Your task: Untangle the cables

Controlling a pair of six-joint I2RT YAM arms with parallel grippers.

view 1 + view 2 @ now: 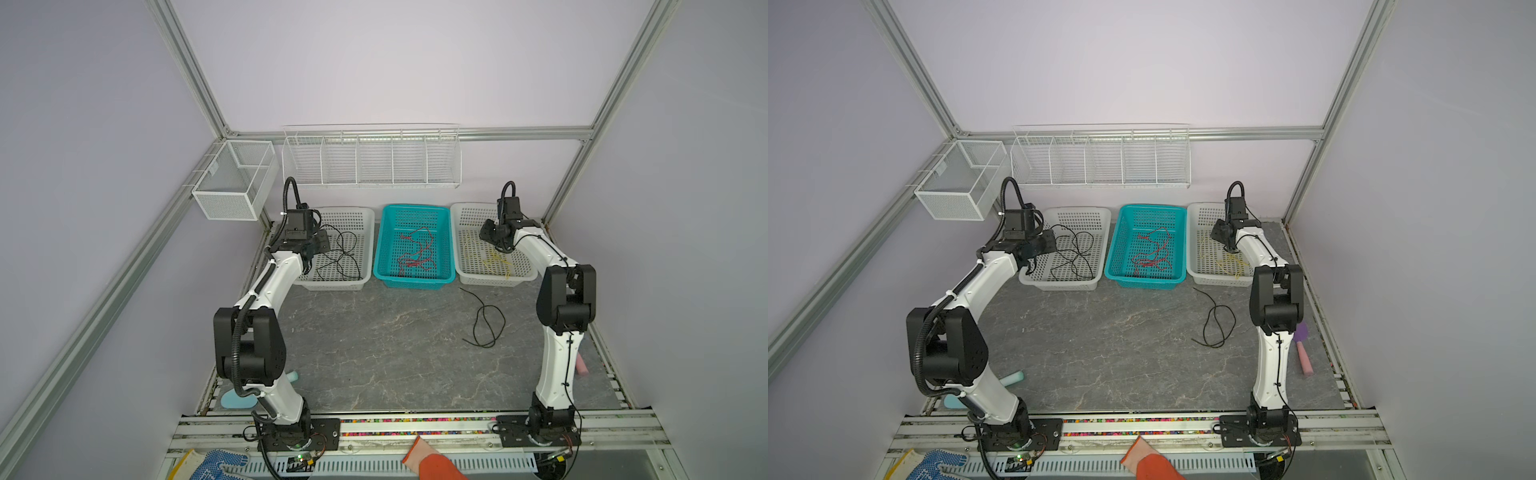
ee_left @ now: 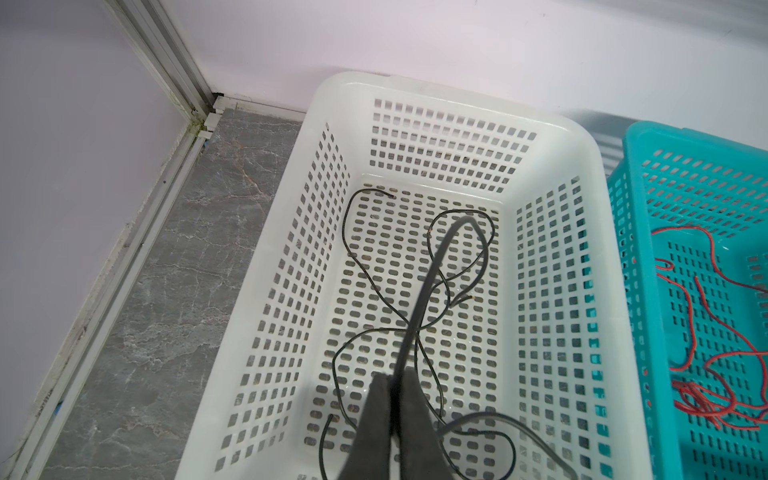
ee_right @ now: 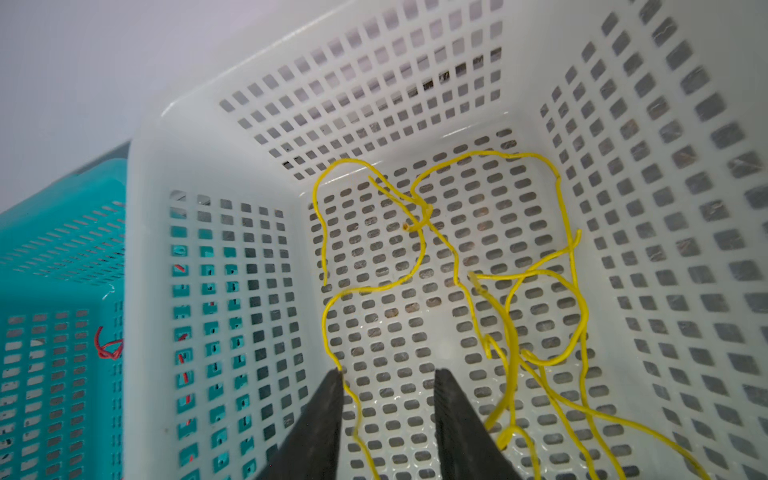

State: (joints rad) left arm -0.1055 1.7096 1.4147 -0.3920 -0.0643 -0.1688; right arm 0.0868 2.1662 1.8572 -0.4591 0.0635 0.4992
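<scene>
Scene: two white-and-black arms reach up from the bottom edge of both top views toward three baskets lined along the far wall.
Left claw: the left claw (image 2: 393, 374) is closed on the held black cable (image 2: 432, 268), which rises in a loop over the left white basket (image 2: 415, 83).
Black cables: more black cables (image 2: 348, 249) lie looped on that basket's floor, left of centre in both top views.
Right claw: the right claw (image 3: 388, 372) hangs inside the right white basket (image 1: 490, 279) with its jaws apart. One yellow strand passes between the fingers, against one of them.
Yellow cables: the yellow cables (image 3: 424, 212) lie tangled on that basket's floor.
Red cables: the red cables (image 1: 417, 262) lie in the teal basket (image 1: 415, 206), mid-row, just beside both white baskets.
Loose cable: a loose black cable (image 1: 483, 307) lies coiled on the surface right of centre, near the right arm and apart from the baskets.
Open room: the grey marbled surface (image 1: 374, 353) lies open across the middle of the frame, between the arms.
Edges: aluminium rails (image 1: 124, 270) frame the cell. A wire rack (image 1: 370, 158) hangs on the back wall above the baskets, and a mesh box (image 1: 232, 183) sits at upper left. A pink-handled spatula (image 1: 1304, 357) lies at the surface's right edge. An orange glove (image 1: 432, 461) and a blue-dotted glove (image 1: 220, 461) lie at the bottom edge.
Writing: a small tag on the mesh box, too small to read.
</scene>
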